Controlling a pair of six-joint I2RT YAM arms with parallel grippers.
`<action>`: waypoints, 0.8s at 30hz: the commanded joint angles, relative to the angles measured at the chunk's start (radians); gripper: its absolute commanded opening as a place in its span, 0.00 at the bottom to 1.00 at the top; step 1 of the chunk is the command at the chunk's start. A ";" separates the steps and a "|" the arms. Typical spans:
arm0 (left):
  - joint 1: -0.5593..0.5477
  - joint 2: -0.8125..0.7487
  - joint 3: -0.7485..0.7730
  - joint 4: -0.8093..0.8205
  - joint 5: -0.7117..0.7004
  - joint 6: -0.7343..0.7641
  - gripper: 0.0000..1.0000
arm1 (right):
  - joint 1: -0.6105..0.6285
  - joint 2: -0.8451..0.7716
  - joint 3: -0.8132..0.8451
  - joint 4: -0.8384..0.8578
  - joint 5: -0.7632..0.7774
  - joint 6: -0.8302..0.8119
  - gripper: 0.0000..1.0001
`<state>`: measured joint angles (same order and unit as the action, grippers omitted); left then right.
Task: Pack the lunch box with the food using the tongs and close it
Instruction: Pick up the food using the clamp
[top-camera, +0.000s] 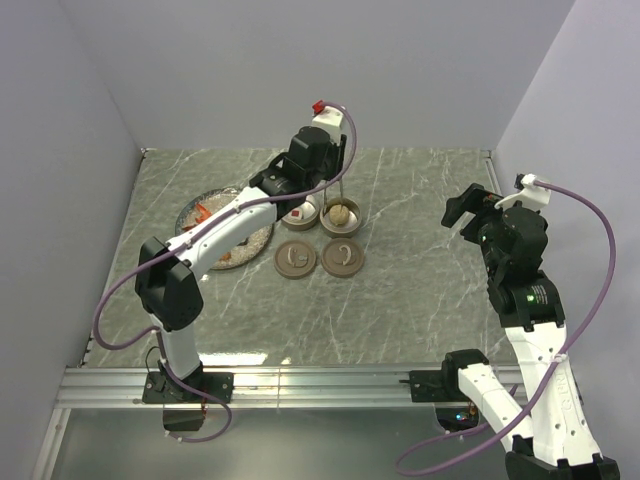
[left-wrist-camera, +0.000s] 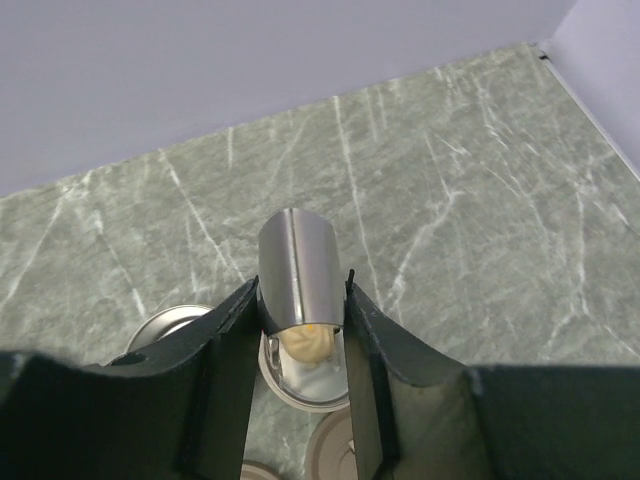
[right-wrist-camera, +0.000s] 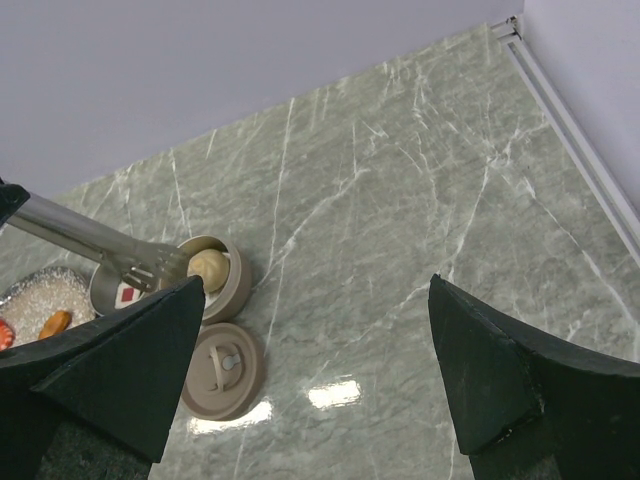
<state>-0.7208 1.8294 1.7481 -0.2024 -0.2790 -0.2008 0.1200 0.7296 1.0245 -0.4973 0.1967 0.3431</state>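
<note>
Left gripper (left-wrist-camera: 300, 300) clamps tongs (left-wrist-camera: 298, 265) | tips at dumpling (left-wrist-camera: 308, 343) in tin (right-wrist-camera: 238, 288) | right gripper (right-wrist-camera: 315, 290) gapes, idle | you should squeeze gently: dumpling likely soft, light, slippery; pinch its sides.

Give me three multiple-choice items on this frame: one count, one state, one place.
1. How many lids lie loose? A one B two C four
2. The right gripper is: A open, empty B shut on a lid C shut, empty
3. Where is the pale dumpling? A on a lid B in an open tin C in the right gripper

B: two round lids lie side by side.
A: its fingers stand wide apart, nothing between.
B: it sits inside the tin's rim.
</note>
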 joint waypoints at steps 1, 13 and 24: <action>-0.003 -0.087 -0.007 0.055 -0.074 0.034 0.41 | 0.003 0.002 0.013 0.026 -0.003 -0.004 1.00; 0.145 -0.353 -0.264 0.001 -0.167 0.026 0.40 | 0.004 0.034 0.002 0.065 -0.051 0.008 1.00; 0.277 -0.610 -0.657 0.072 -0.195 0.021 0.41 | 0.004 0.057 0.009 0.072 -0.089 0.010 1.00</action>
<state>-0.4534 1.2732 1.1316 -0.2005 -0.4488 -0.1780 0.1200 0.7738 1.0210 -0.4644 0.1326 0.3477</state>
